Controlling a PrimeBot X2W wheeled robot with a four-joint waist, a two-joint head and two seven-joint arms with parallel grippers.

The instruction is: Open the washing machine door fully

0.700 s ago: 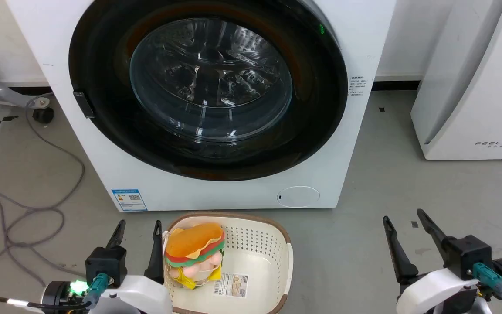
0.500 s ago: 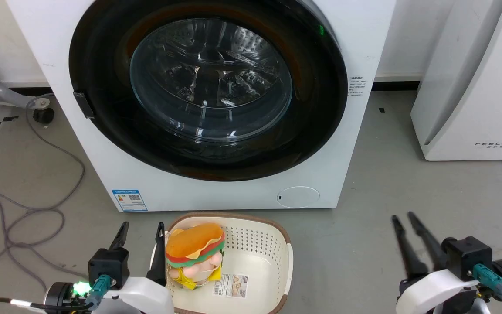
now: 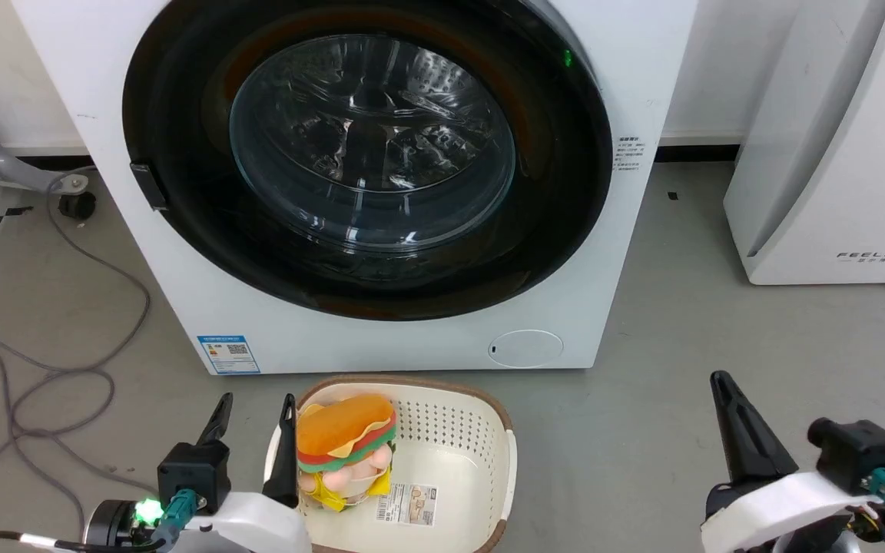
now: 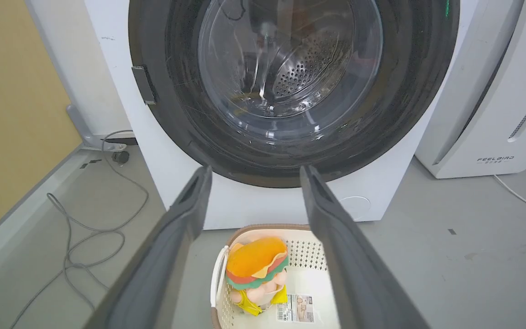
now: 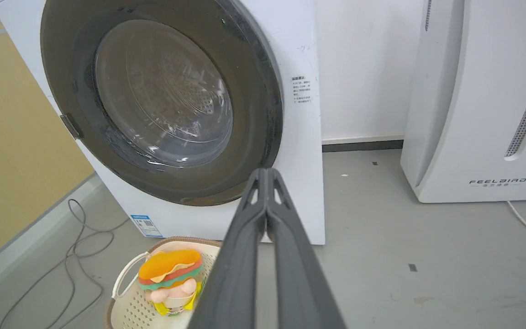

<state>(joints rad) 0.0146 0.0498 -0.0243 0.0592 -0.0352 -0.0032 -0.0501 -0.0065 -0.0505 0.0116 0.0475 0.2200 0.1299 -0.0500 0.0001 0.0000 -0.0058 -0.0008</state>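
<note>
The washing machine door [image 3: 181, 100] [image 4: 409, 91] [image 5: 66, 64] is a wide glossy black disc with a clear domed glass centre. It lies flat against the white washer front, with a small dark latch tab [image 3: 147, 184] on its left rim. My left gripper [image 3: 256, 404] [image 4: 254, 171] stands open at the lower left beside the basket, well short of the door. My right gripper [image 3: 719, 380] [image 5: 266, 172] is shut on nothing at the lower right above the floor, also apart from the door.
A white basket [image 3: 481, 430] holding a burger-shaped plush toy [image 3: 345, 442] sits on the floor right before the washer. A white appliance [image 3: 834, 138] stands at the right. Grey cables [image 3: 51, 369] loop on the floor at the left. A small round white flap [image 3: 525, 347] sits low on the washer.
My right gripper's fingers have closed together from open, and the wrist has rolled. The left gripper has barely moved. The door has not moved.
</note>
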